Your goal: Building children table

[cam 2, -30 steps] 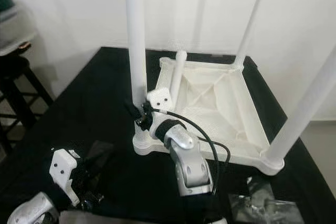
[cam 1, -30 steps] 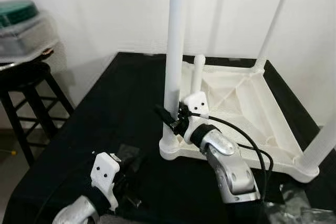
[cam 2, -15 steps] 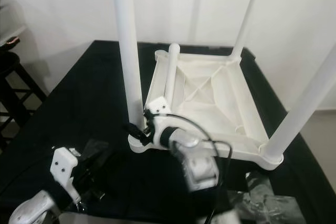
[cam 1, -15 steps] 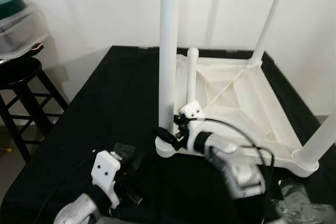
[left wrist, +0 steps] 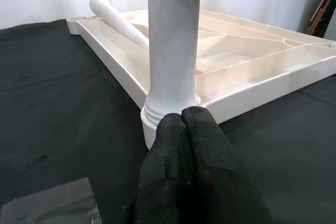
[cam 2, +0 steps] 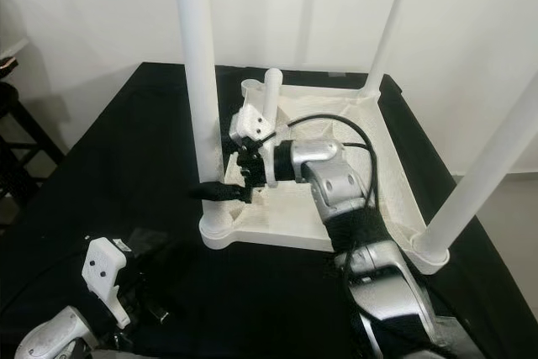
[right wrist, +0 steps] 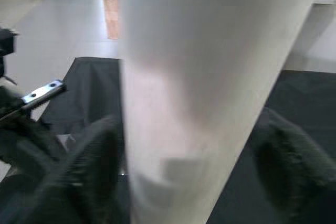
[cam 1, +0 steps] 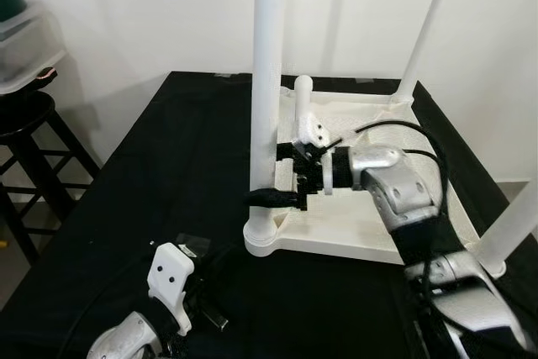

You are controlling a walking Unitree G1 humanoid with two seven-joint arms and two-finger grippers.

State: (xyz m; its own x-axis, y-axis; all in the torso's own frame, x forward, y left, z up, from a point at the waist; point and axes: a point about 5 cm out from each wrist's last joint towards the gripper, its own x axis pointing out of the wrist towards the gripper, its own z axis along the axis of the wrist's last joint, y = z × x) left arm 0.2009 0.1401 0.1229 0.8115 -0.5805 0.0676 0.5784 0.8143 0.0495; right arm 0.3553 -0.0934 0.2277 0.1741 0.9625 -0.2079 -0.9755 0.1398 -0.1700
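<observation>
— How is the light?
— Bright and even. The wall (cam 1: 151,14) glares white, with soft grey shadows behind the legs.
— Sharp?
— Head views are fairly crisp. In the right wrist view the near leg (right wrist: 210,87) and fingers (right wrist: 89,166) are blurred.

white children's table (cam 1: 370,224) | upside down on black surface | legs upright | one leg (cam 1: 304,98) loose inside

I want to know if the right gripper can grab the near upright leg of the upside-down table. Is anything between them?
Nothing visible stands between them. The right gripper already has its fingers on either side of the near leg, low down, just above the corner of the upturned table top.
</observation>
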